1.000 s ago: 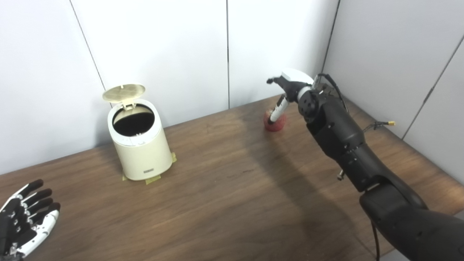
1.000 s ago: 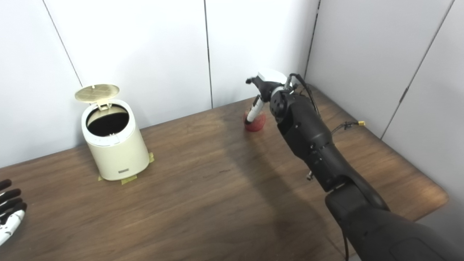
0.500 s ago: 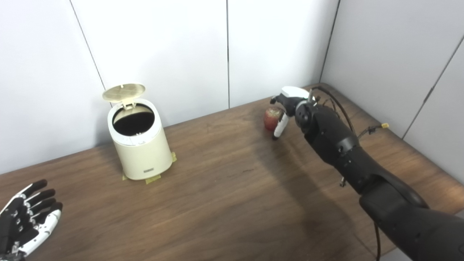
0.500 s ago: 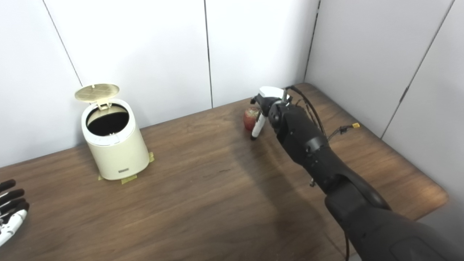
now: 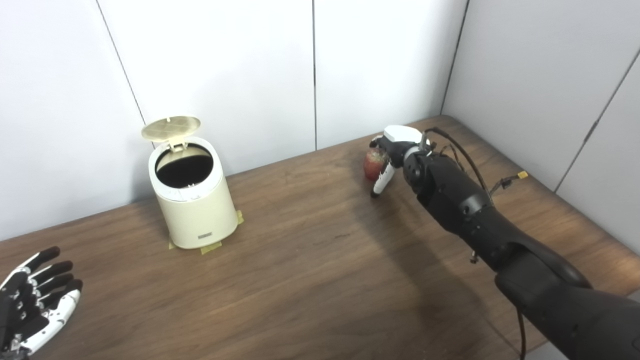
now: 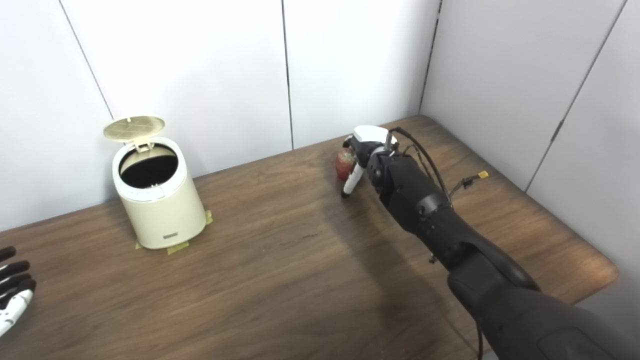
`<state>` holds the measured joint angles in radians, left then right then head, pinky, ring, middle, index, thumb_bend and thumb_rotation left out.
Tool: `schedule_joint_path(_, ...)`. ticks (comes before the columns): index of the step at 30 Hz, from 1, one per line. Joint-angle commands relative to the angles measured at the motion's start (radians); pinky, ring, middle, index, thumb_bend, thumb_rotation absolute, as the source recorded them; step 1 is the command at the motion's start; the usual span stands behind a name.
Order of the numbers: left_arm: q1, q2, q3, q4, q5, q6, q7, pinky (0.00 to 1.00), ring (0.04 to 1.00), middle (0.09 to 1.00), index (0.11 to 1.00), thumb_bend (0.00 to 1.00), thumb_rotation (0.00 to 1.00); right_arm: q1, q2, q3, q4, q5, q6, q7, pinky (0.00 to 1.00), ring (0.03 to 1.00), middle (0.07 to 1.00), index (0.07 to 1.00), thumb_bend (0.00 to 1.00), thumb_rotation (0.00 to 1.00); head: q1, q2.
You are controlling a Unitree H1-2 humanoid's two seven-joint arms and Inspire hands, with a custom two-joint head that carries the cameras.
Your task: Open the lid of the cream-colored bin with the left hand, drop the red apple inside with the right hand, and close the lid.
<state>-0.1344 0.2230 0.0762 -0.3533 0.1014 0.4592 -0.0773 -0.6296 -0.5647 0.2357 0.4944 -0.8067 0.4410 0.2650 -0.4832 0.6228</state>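
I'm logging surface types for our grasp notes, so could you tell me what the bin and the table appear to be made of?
The cream-colored bin looks like smooth matte plastic: uniform color, soft sheen, molded lid with a faint grid pattern. The table appears to be dark wood or wood-look laminate, with visible grain streaks and a low-gloss finish; the pictures cannot settle which.

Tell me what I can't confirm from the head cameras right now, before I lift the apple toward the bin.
- Grip on the red apple: the right hand covers its far side in both views, so finger closure is unclear.
- Inside of the cream-colored bin: the opening is just dark; contents unreadable.
- Left hand: cut by the bottom-left edge, more so in the right eye view.
- Label on the bin front: too small to read.
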Motion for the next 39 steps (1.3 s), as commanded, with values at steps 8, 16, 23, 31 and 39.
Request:
schedule_joint_path(8,-0.041,0.016,-0.004,-0.023,0.022,-0.024,0.007,0.72,0.754,0.756,0.819,0.35,0.00,-0.058,-0.032,0.000,0.001,0.019,-0.025,-0.063,1.00,0.883,0.841,0.798,0.88,0.11,0.008,0.006)
schedule_joint_path(16,-0.042,0.005,0.008,-0.028,0.016,-0.005,0.007,0.69,0.732,0.756,0.801,0.34,0.02,-0.031,-0.056,0.012,-0.014,0.016,-0.098,-0.166,1.00,0.778,0.635,0.533,0.61,0.10,0.011,0.005)
schedule_joint_path(23,-0.039,-0.001,0.019,-0.020,-0.005,-0.018,0.005,0.73,0.745,0.769,0.794,0.32,0.05,-0.016,-0.053,0.017,-0.013,0.006,-0.124,-0.246,1.00,0.749,0.616,0.487,0.52,0.13,0.016,0.006)
schedule_joint_path(31,-0.036,-0.010,0.021,-0.022,-0.016,-0.013,0.010,0.76,0.755,0.776,0.799,0.29,0.17,-0.006,-0.050,0.005,-0.020,0.018,-0.148,-0.295,0.99,0.667,0.544,0.447,0.52,0.00,0.030,0.003)
schedule_joint_path(39,-0.037,-0.030,-0.002,-0.024,0.037,0.000,0.036,0.83,0.739,0.754,0.784,0.29,0.20,0.013,-0.043,-0.018,-0.135,0.036,-0.214,-0.354,0.85,0.511,0.509,0.461,0.52,0.00,0.071,-0.007)
